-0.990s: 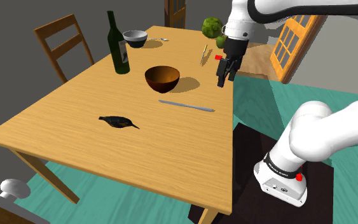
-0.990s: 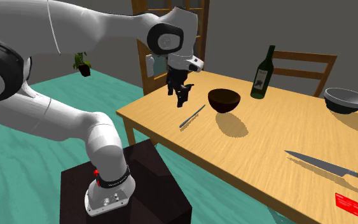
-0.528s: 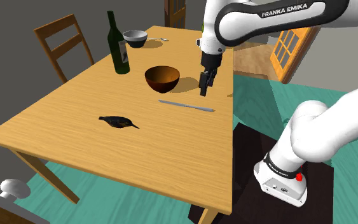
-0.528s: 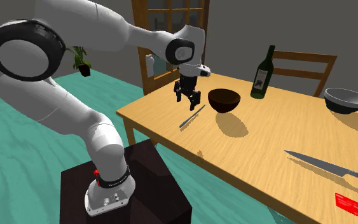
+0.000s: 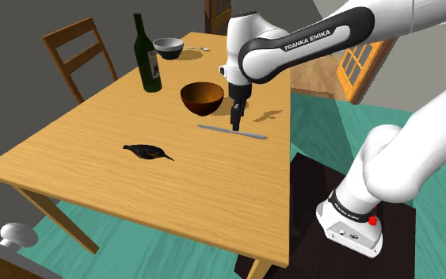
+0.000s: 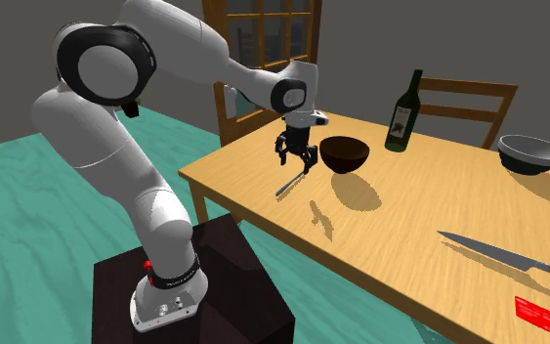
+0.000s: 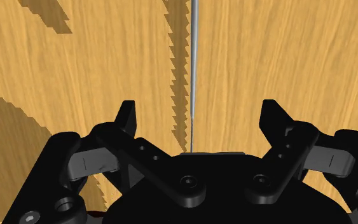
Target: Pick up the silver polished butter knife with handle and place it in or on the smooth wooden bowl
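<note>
Over the wooden table (image 5: pixel 134 111), the white arm (image 5: pixel 292 51) is being swung in from the 3 o'clock side of the brown bowl (image 5: pixel 202 97) and lowered, so the approach is being finished and the grasp is judged next. The gripper (image 7: pixel 199 111) is being held wide open and empty, astride the butter knife (image 7: pixel 194 51). The knife is being left flat on the table at the bowl's 5 o'clock.
</note>
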`<action>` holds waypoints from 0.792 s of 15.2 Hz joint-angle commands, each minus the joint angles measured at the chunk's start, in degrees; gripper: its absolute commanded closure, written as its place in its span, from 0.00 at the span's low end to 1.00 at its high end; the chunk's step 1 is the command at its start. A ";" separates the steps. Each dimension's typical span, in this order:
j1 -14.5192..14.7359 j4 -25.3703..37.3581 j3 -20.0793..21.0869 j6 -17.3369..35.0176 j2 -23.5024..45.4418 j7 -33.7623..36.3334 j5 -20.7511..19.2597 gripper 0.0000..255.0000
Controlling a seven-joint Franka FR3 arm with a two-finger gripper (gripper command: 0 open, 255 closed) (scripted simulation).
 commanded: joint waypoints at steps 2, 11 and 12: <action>0.05 -1.58 0.05 2.74 1.09 -0.11 -0.10 0.00; 0.04 -2.91 0.04 4.85 1.89 -0.09 -0.12 0.00; 0.04 -2.90 0.04 4.84 1.88 -0.09 -0.12 0.00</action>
